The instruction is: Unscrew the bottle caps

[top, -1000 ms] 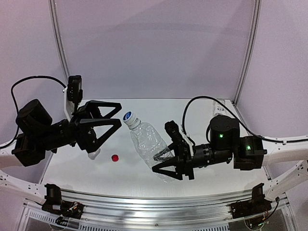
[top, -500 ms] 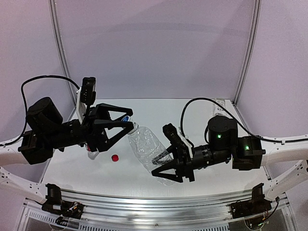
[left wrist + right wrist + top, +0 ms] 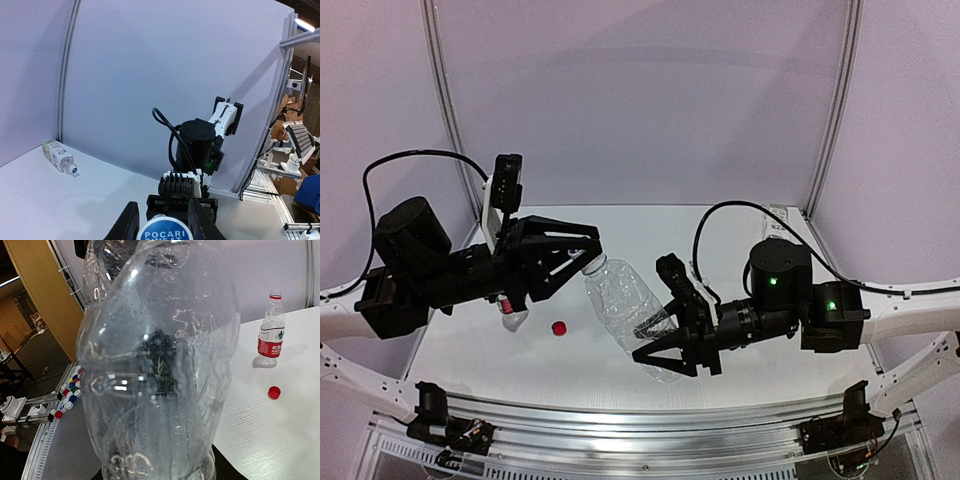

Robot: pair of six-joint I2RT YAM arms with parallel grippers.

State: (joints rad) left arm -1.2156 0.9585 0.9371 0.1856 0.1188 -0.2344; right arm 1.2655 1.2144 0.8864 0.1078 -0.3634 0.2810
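Since a second ago, the left end effector (image 3: 590, 254) has advanced to the neck of the clear unlabelled bottle (image 3: 618, 298) and closed; its fingers are now clamped on the white-and-blue cap (image 3: 165, 231). The right end effector (image 3: 646, 345) is clamped on that bottle's lower body, holding it tilted above the desk (image 3: 470, 355). A red cap (image 3: 559, 327) lies loose left of this bottle, near the red-labelled bottle (image 3: 512, 318). Judgement: both grips look set, so twisting can begin.
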